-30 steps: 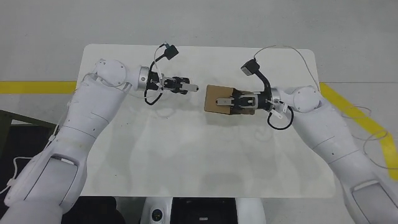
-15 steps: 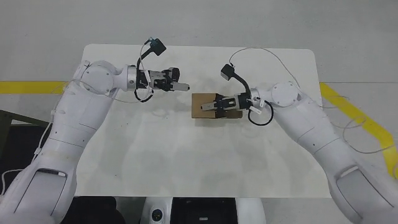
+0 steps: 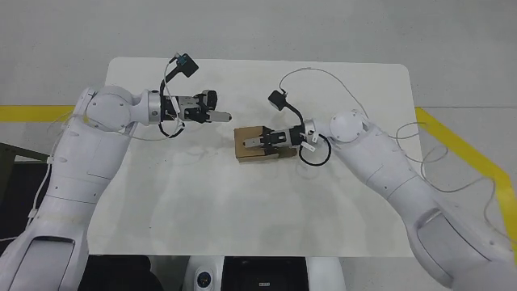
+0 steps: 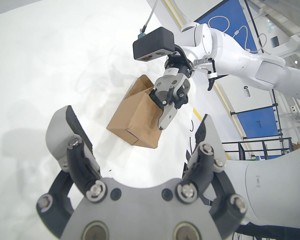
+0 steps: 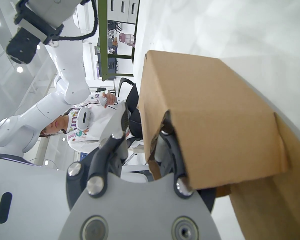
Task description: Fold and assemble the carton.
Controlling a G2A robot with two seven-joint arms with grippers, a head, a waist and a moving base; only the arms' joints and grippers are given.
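Now, table [image 3: 339, 218]: one, white with rounded corners. It carries the carton.

Arms: two. The left arm [image 3: 101, 133] comes in from one side and the right arm [image 3: 388, 170] from the other. Their wrists face each other over the far half of the table.

Carton [image 3: 252, 153]: one, of brown cardboard, set up into a box shape and lying on its side on the table near the middle. One end is open toward the right wrist. The end toward the left arm has flaps folded across it, with a seam showing [image 4: 137, 126]. From the right wrist it shows close up, with one long face and the open end in sight [image 5: 210, 116].

Right jaws: one pair, drawn part-way together on the carton. One finger reaches inside the open end and the other lies outside along the upper face. A wall of the carton stands between them.

Left jaws: one pair, spread wide with nothing in them. They hang above the table near the carton's folded end and do not touch it. The carton lies ahead of the gap, not between the fingers [image 4: 75, 131].

Cameras: two small black boxes [image 3: 185, 63] [image 3: 279, 99], one on the left wrist and one on the right wrist, each with a cable.
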